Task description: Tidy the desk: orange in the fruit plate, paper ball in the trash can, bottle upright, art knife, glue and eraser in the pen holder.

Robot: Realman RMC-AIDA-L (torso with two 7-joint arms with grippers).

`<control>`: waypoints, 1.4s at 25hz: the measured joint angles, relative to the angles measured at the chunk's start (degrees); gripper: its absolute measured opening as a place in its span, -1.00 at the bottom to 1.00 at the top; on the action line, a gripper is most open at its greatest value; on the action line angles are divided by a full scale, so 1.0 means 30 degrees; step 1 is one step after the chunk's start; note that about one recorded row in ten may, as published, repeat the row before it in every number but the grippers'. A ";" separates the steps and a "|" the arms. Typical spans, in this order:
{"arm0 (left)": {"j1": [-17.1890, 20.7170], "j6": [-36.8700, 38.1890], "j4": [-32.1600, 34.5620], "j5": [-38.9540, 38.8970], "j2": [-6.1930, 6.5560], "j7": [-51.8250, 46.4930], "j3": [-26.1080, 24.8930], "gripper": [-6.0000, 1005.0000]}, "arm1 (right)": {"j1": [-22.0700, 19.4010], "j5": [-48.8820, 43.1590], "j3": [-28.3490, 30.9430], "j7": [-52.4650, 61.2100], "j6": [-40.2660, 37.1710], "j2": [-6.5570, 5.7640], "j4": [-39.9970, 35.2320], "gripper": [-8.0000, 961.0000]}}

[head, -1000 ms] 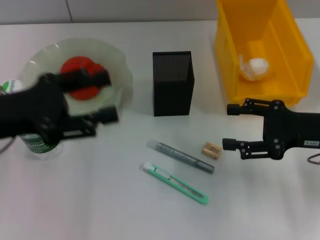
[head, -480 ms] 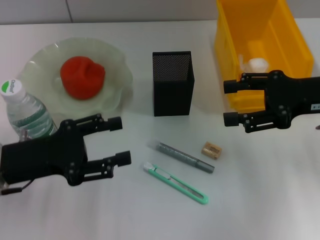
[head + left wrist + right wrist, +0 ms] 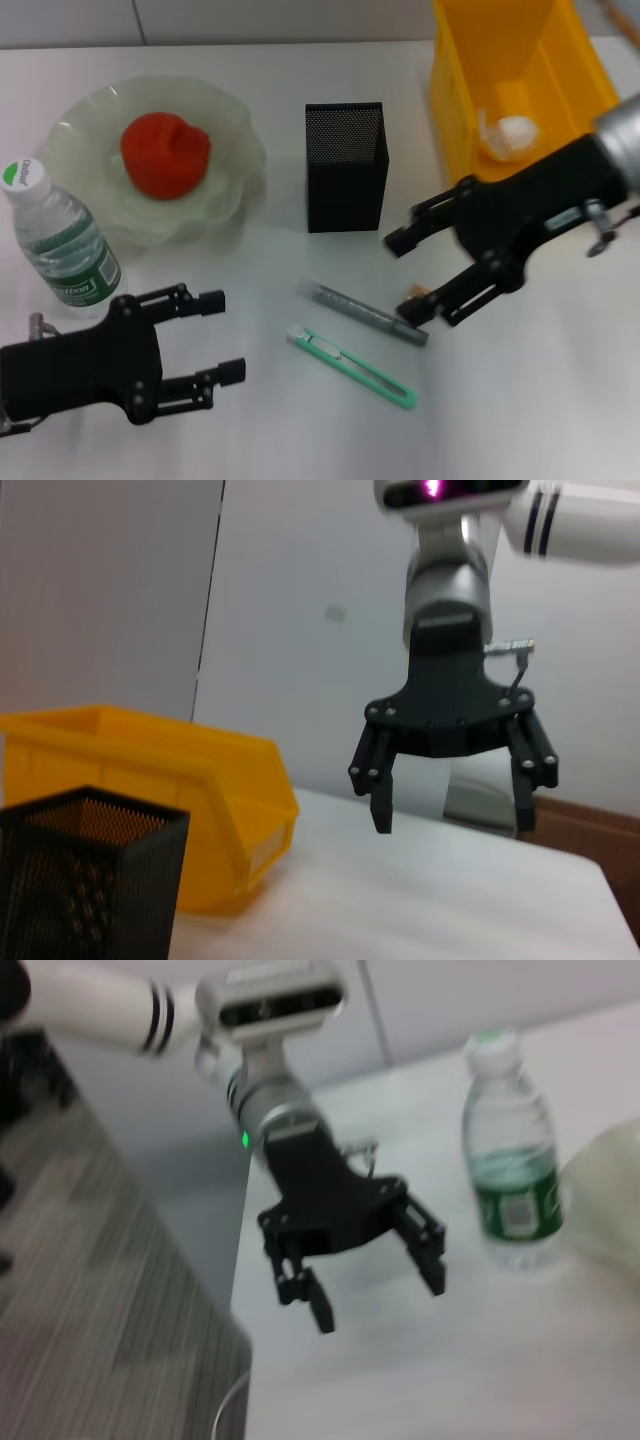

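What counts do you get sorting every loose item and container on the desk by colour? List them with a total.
Red: 1, orange
Yellow: 1, trash bin
Black: 1, pen holder
Green: 1, art knife
Grey: 1, glue stick
White: 1, paper ball
Clear: 2, bottle, fruit plate
Tan: 1, eraser
Total: 9

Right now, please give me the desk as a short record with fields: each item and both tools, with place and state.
orange: in the fruit plate
paper ball: in the yellow trash can
bottle: upright, beside the plate
pen holder: upright; nothing visible inside
glue: lying on the desk
art knife: lying on the desk
eraser: mostly hidden under the right tool
left tool: open, empty, near the bottle
right tool: open, empty, over the eraser
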 joint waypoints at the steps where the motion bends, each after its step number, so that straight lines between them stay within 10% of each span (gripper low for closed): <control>1: 0.0000 0.0000 0.0000 0.0000 0.0000 0.0000 0.0000 0.50 | 0.0349 -0.0450 -0.0308 0.0155 0.0016 0.0171 -0.0074 0.72; 6: 0.0015 -0.0624 -0.0867 0.0169 -0.0014 0.1385 0.0005 0.50 | 0.1927 -0.2307 -0.2437 0.0585 0.0186 0.0900 -0.0143 0.72; 23: -0.0034 -0.2042 -0.1489 0.0231 -0.0328 0.1716 0.0125 0.50 | 0.3329 -0.1788 -1.1086 0.3173 0.5391 0.1128 0.0142 0.72; 35: 0.0108 -0.1680 -0.1555 0.0320 0.0321 0.1301 0.0176 0.50 | 0.3496 -0.0962 -1.3367 0.5119 0.7909 0.1173 0.1004 0.72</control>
